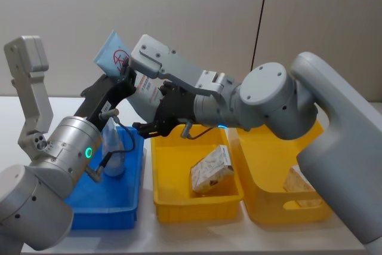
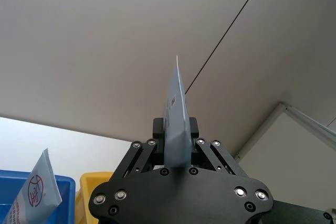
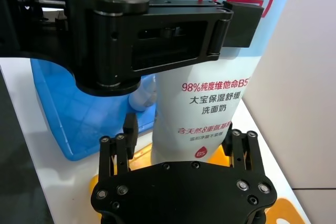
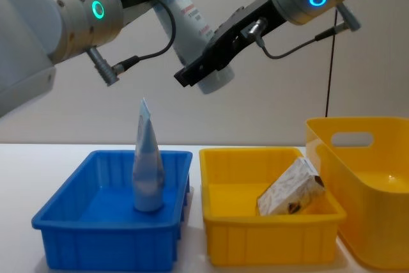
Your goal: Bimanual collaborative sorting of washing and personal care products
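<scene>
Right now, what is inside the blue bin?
One squeeze tube stands upright in the blue bin, cap end down, crimped end up. The floor around it looks bare; the near wall hides the strip just behind it.

I see both hands crowded on one raised tube (image 4: 192, 23) above the bins: the left hand (image 1: 122, 79) pinches its flat end, the right hand (image 4: 204, 68) straddles its cap end. Beneath them, an upright tube (image 4: 147, 164) blocks the blue bin's (image 4: 70, 196) middle, and a tilted carton (image 4: 291, 193) fills the right part of the small yellow bin (image 4: 217, 177).
</scene>
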Tool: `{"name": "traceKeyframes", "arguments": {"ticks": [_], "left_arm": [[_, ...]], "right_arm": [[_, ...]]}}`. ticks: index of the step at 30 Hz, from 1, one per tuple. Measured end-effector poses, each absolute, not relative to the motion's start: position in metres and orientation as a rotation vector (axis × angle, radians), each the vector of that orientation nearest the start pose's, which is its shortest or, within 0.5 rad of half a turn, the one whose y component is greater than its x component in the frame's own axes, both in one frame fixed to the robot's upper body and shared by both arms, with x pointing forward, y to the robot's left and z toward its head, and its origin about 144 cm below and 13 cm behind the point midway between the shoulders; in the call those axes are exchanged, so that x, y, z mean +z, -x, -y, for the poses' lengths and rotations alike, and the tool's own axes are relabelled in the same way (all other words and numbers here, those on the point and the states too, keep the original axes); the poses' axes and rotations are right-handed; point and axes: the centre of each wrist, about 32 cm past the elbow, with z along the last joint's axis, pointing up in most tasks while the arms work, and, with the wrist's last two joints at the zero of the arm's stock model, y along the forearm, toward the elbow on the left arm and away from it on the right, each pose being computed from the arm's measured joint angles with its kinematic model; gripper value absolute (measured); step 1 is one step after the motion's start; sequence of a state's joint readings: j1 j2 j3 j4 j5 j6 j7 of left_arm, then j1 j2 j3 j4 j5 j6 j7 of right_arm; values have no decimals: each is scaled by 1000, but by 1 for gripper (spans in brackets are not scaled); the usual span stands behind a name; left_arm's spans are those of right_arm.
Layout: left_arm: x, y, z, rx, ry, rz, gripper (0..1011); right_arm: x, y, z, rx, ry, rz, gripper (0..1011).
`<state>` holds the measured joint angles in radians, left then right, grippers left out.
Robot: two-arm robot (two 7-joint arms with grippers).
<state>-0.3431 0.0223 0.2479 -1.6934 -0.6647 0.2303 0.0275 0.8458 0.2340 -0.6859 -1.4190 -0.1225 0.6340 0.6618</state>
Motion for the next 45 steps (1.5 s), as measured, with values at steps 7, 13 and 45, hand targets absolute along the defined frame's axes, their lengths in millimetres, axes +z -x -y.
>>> {"name": "traceKeyframes", "arguments": {"ticks": [7,13,45], "left_arm": [[1300,-518,-151,1102,506,-308,222],[1300,-518,-151,1101,506,-308,222],[1300,-518,-151,1101,507,-308,222]], "right_arm": [[1368,-589,111,-625,675,343,714],[1368,-589,110,-621,674,341,581],[1368,-590,109,-618,673,338,422]]}}
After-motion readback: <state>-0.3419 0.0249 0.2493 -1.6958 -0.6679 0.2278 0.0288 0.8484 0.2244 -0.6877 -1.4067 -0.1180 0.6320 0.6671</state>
